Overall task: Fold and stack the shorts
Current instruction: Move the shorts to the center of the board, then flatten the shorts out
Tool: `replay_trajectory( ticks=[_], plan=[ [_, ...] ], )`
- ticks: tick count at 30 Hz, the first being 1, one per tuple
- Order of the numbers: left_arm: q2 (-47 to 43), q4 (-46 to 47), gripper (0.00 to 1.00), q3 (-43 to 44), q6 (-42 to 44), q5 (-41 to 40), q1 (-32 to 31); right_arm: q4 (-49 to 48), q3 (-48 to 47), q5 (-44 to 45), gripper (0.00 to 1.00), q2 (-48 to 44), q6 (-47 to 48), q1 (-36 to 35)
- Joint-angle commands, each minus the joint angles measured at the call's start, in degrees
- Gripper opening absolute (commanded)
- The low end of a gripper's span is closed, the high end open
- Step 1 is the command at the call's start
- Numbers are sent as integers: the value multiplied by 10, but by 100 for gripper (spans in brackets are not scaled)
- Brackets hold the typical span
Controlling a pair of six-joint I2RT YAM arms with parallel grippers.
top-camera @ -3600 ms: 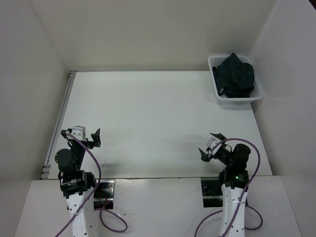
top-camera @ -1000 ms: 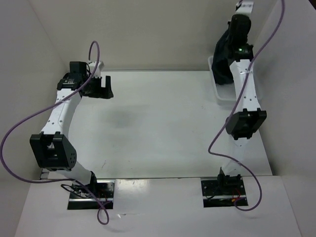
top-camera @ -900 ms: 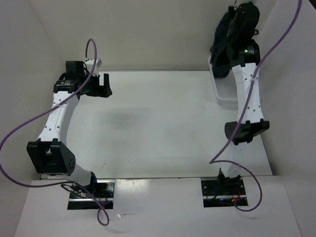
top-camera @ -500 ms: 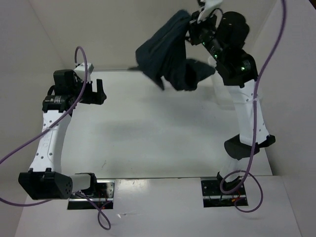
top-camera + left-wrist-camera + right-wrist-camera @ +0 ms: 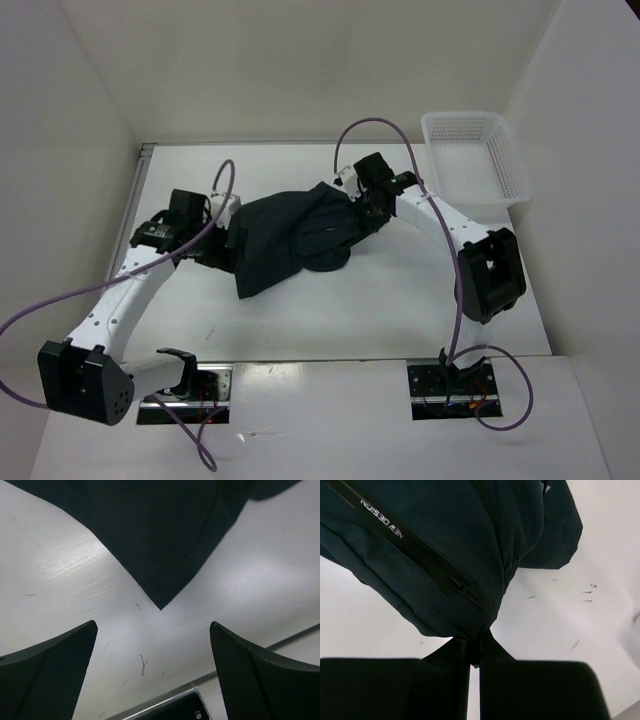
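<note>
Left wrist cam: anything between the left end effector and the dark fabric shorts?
Only bare white tabletop. In the left wrist view a corner of the dark fabric shorts points toward the open left end effector, untouched.

Robotics lab test cell, boxed in by plain white panels (image 5: 300,60) on three sides. Bare white table (image 5: 400,290), lightly scuffed, metal rail (image 5: 143,160) along its left edge. White-and-black left arm (image 5: 125,300) and right arm (image 5: 440,215) bolted to metal base plates (image 5: 440,385) at the near edge — purple cables (image 5: 375,122) looping loose above the work surface.
</note>
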State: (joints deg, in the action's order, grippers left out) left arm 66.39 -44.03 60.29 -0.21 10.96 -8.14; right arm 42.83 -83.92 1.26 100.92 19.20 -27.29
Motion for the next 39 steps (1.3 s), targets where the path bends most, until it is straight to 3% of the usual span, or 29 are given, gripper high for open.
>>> replay_trajectory(
  ticks=[1, 12, 19, 22, 23, 26, 27, 29, 33, 35, 36, 37, 39],
  plan=[
    [12, -12, 100, -32, 2, -37, -43, -25, 11, 7, 2, -73, 24, -7],
    [124, 191, 100, -133, 2, -184, -181, -20, 17, -4, 2, -67, 36, -7],
    [199, 268, 98, -152, 2, -226, -181, -20, 10, -17, 1, -57, 36, -7],
    [204, 258, 80, -160, 2, -209, -181, -20, 5, -17, 1, -50, 36, -7],
    [204, 249, 68, -160, 2, -201, -181, -20, 5, -17, 0, -50, 41, -7],
    [204, 227, 51, -186, 2, -184, -181, -20, -1, -17, 0, -50, 41, -7],
    [199, 227, 29, -186, 2, -178, -181, -20, -1, -17, 0, -44, 41, -7],
    [194, 227, 1, -195, 2, -185, -181, -25, -15, -12, 0, -44, 41, -7],
    [183, 298, 0, -176, 2, -259, -151, -53, -68, 65, 0, -23, 6, -7],
    [183, 329, 0, -94, 2, -296, -112, -96, -125, 130, 0, -13, -12, -7],
    [199, 323, 0, -45, 2, -308, -66, -115, -147, 213, 0, 1, -18, -7],
    [209, 316, 0, 64, 2, -314, -44, -160, -191, 258, 0, 8, -18, -7],
    [236, 288, 0, 176, 2, -325, 6, -193, -248, 329, 0, 21, -18, -2]
  ],
)
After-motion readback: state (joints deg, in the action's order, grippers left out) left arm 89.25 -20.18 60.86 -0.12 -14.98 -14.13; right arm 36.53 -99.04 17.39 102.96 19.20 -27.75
